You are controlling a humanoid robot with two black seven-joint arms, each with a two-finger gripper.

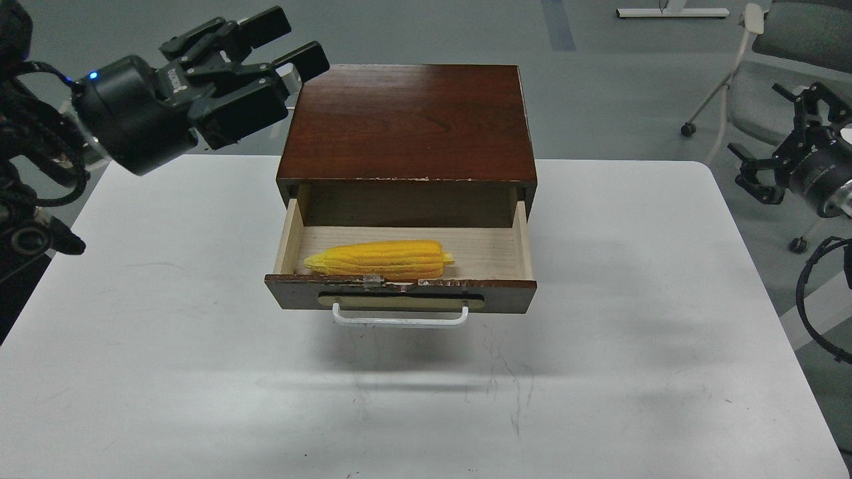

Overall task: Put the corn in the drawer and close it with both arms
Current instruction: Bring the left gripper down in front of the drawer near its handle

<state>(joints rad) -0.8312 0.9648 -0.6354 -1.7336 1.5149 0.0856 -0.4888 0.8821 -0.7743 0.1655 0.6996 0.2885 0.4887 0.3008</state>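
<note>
- The white table (166, 346) fills most of the frame; its right edge runs down the right side and its far edge crosses behind the cabinet. Wide bare surface lies in the lower half and on both sides of the cabinet.
- The dark brown wooden cabinet (406, 120) sits at upper centre, its back reaching past the table's far edge in the picture.
- The drawer (399, 296) is pulled out toward the lower frame, its pale wood inside showing, with the white bar handle (399, 319) hanging below its chipped front.
- The left gripper (293, 50) hangs at upper left, above the table and just beside the cabinet's top left corner; its jaws are spread apart and hold nothing.
- The right gripper (779, 143) is at the right edge, off the table; its jaws are spread apart and hold nothing.
- The corn (379, 259) lies on its side inside the drawer, against the front wall, tapered end pointing left, well apart from both grippers.
</note>
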